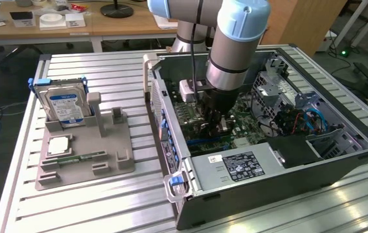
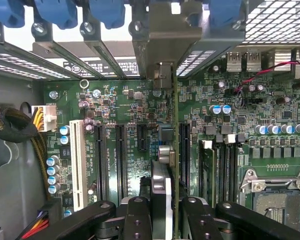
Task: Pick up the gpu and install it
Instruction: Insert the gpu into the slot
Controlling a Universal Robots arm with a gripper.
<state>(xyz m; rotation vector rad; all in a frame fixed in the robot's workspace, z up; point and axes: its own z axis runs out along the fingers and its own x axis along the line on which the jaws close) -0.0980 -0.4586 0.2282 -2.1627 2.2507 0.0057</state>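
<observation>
From outside, my gripper (image 1: 213, 127) reaches down into the open computer case (image 1: 339, 160), walls close on every side. At the wrist, my fingers (image 2: 138, 220) are clamped on the gpu (image 2: 162, 197), a thin card seen edge-on with its silvery bracket (image 2: 162, 35) at twelve o'clock, standing over the motherboard (image 2: 125, 107) between black slots (image 2: 121, 160).

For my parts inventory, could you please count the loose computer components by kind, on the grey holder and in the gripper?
Hard drive: 1
Square chip: 1
Green memory stick: 1
gpu, clamped in the gripper: 1
Total: 4
</observation>
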